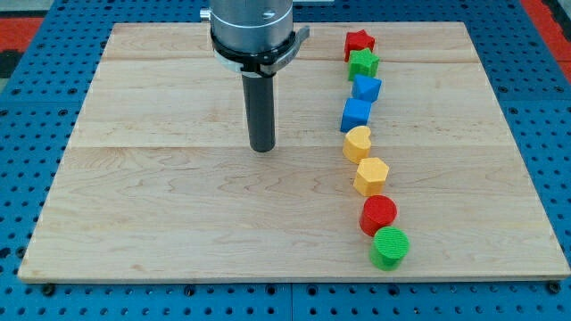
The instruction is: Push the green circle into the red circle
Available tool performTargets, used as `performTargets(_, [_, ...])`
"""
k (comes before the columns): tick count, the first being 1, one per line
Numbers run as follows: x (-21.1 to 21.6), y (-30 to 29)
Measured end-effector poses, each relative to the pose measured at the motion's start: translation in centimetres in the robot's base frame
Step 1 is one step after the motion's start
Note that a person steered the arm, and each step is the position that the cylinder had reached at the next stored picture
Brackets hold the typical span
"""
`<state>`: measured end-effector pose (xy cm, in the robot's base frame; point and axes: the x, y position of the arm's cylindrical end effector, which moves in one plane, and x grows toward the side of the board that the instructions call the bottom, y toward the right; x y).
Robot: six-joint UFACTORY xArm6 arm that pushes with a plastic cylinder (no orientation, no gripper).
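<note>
The green circle sits near the view's bottom right of the wooden board. The red circle lies just above it and slightly left, touching or nearly touching it. My tip rests on the board near the middle, well to the left of and above both circles, touching no block.
A curved column of blocks runs up the right side above the red circle: a yellow hexagon, a yellow heart, a blue cube, a blue block, a green star, a red star.
</note>
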<state>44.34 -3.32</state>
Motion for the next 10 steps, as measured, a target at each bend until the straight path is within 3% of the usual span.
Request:
performTargets(1, [1.3, 0.0])
performTargets(3, [17.5, 1.8])
performTargets(6, [17.5, 4.7])
performTargets(7, [17.5, 14.0])
performTargets(8, [17.5, 18.5])
performTargets(10, [13.2, 18.3])
